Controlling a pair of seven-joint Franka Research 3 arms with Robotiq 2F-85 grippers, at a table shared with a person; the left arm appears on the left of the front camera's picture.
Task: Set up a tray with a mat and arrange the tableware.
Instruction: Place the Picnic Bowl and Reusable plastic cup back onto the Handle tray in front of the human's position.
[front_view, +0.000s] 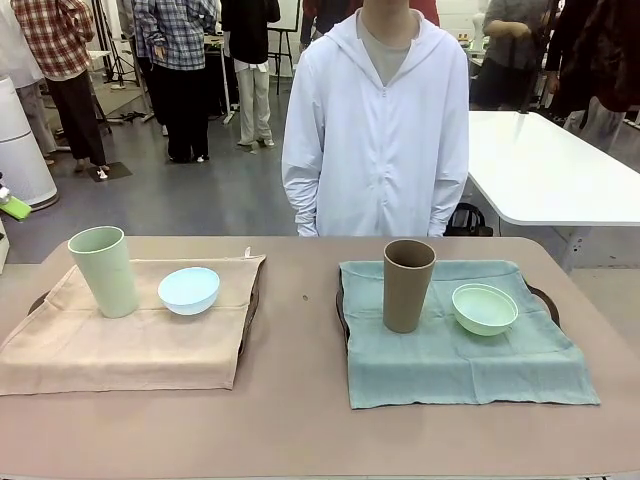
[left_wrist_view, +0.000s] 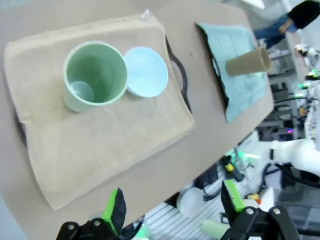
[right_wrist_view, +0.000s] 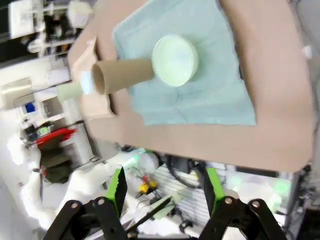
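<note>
Below the left gripper (left_wrist_view: 171, 210), jaws spread and empty, the pale green cup (left_wrist_view: 94, 75) stands upright touching the light blue bowl (left_wrist_view: 146, 71), and the right gripper (right_wrist_view: 164, 195) hangs a little less wide over its teal mat (right_wrist_view: 200, 95).

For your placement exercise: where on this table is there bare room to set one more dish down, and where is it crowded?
Free: the bare strip of table between the beige mat and the teal mat; the front halves of both mats; the table's near edge. Crowded: the back of the beige mat, where green cup and blue bowl stand close, and around the brown cup and mint bowl.
</note>
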